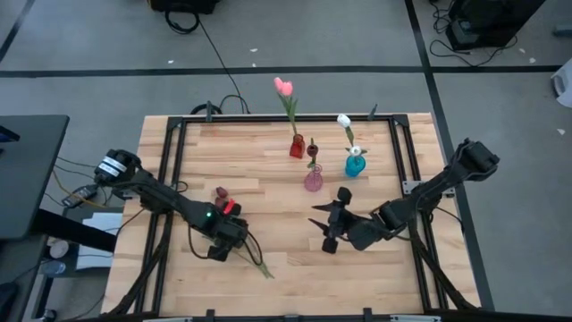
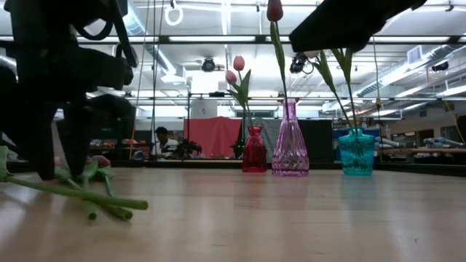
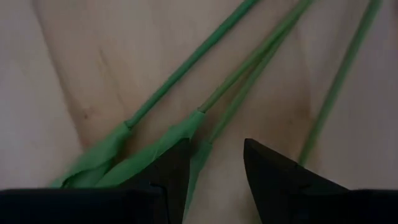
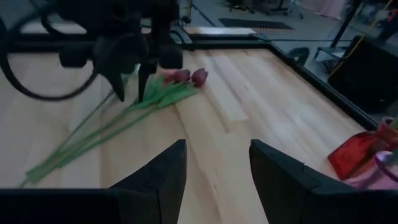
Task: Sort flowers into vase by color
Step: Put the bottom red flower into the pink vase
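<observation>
Several tulips (image 1: pixel 243 250) lie flat on the table, maroon heads (image 4: pixel 186 76) together and green stems (image 3: pixel 186 62) fanned toward the near edge. My left gripper (image 1: pixel 225 240) stands over them, open and pointing down. Its fingertips (image 3: pixel 214 162) are astride one thin stem (image 3: pixel 239 93), low over the table (image 2: pixel 62 149). My right gripper (image 1: pixel 329 228) hovers open at mid-table, clear of the flowers (image 4: pixel 217 165). The red vase (image 1: pixel 297 146) holds two pink tulips (image 1: pixel 283 87). A maroon tulip stands in the pink vase (image 1: pixel 313 180), two white ones in the teal vase (image 1: pixel 355 165). My left gripper comes at the stems from above, fingers pointing down and lying across them. One finger (image 3: pixel 171 165) sits at the leaf base (image 3: pixel 146 155) of a neighbouring flower, the other (image 3: pixel 267 168) on the far side of the thin stem. Whether either touches, I cannot tell.
The three vases stand in a cluster near the table's far edge (image 2: pixel 291 145). Bare wood (image 1: pixel 277 215) lies between the two grippers. A black metal frame (image 1: pixel 170 143) runs along the table's sides. A person sits far off in the room (image 2: pixel 162 138).
</observation>
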